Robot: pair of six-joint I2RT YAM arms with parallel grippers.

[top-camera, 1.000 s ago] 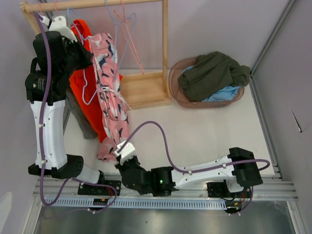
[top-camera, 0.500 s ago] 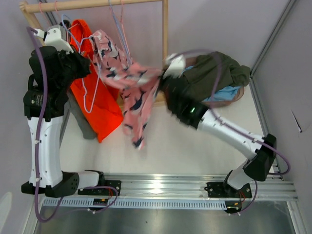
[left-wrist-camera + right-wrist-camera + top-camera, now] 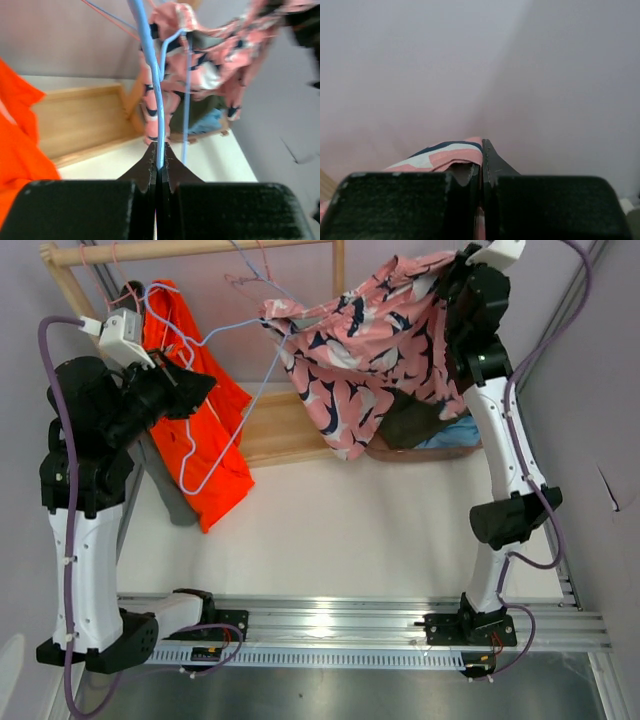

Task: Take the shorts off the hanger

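The pink floral shorts (image 3: 368, 335) are stretched in the air between a light blue wire hanger (image 3: 232, 435) and my right gripper (image 3: 452, 270), which is shut on their far edge (image 3: 452, 156) high at the back right. My left gripper (image 3: 197, 390) is shut on the blue hanger wire (image 3: 156, 100), and the shorts (image 3: 200, 65) still hang on that hanger's far end. The orange shorts (image 3: 190, 410) hang on the wooden rack (image 3: 190, 250) at the left, with the grey pair (image 3: 165, 485) behind them. Olive shorts (image 3: 410, 425) and light blue shorts (image 3: 455, 432) lie in the basket, mostly hidden.
The rack's wooden base (image 3: 290, 425) sits in the middle at the back. The brown basket (image 3: 420, 452) stands right of it, under the stretched shorts. Further hangers (image 3: 250, 280) dangle from the rail. Purple walls close in at the back and right.
My right gripper has swung from the table's near side up to the back right, pulling the pink floral shorts off sideways. My left gripper has dragged the blue hanger slightly forward.
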